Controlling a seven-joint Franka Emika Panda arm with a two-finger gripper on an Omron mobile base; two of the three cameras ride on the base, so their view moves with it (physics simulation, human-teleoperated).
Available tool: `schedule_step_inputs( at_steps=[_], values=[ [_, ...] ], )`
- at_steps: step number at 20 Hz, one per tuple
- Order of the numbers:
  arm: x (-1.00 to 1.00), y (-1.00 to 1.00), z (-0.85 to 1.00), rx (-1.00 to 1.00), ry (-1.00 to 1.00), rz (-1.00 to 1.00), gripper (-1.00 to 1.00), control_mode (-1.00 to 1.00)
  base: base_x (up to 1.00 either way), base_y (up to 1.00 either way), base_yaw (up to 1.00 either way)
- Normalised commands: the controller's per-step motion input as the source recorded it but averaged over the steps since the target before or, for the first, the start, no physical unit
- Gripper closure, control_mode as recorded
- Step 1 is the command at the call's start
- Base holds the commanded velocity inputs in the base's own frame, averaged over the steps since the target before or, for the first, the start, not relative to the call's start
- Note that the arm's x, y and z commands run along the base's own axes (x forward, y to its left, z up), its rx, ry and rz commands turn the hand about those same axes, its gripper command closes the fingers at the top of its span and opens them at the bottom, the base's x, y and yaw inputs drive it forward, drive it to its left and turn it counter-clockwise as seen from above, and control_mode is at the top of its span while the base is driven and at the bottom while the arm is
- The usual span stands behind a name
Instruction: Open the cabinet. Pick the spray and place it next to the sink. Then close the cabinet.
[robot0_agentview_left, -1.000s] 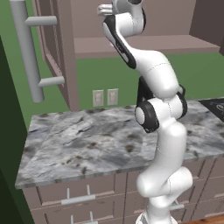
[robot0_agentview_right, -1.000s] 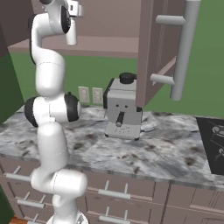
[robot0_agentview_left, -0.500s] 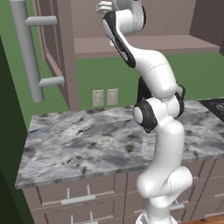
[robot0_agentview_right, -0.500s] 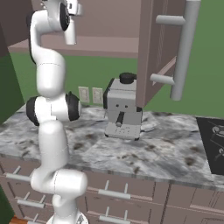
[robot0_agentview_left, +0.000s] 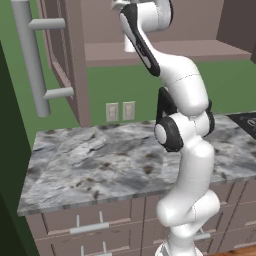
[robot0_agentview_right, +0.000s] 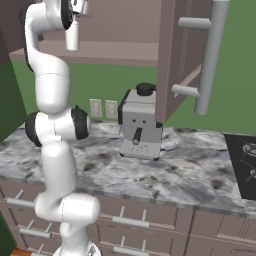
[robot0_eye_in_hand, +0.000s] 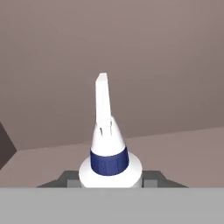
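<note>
You are looking at a smooth, matt white plastic-looking spray bottle with a dark blue collar. The mauve-brown cabinet is showing a flat painted finish, possibly wood. The grey marbled stone counter is looking faintly polished.

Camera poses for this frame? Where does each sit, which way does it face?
Left base view: behind-left of the arm, facing the open cabinet and counter; arm rises lower right.
Right base view: behind-right, same counter, plus coffee machine; arm at left.
Hand view: on the hand, facing into the cabinet at the spray.
The base views share cabinet, counter, arm.
</note>
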Motion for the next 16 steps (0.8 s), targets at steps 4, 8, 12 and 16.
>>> schedule_step_inputs(
  at_steps=[4,8,12,16],
  values=[
    [-0.77,0.00,-0.30,0.02,-0.12,0.00,1.00,-1.00,0.00,0.00,0.00],
    [-0.91,0.00,-0.51,0.00,-0.21,0.00,1.00,-1.00,0.00,0.00,0.00],
    [-0.88,0.00,-0.52,0.00,-0.15,0.00,1.00,-1.00,0.00,0.00,0.00],
    [-0.83,-0.05,-0.47,0.00,-0.05,0.00,1.00,-1.00,0.00,0.00,0.00]
  ],
)
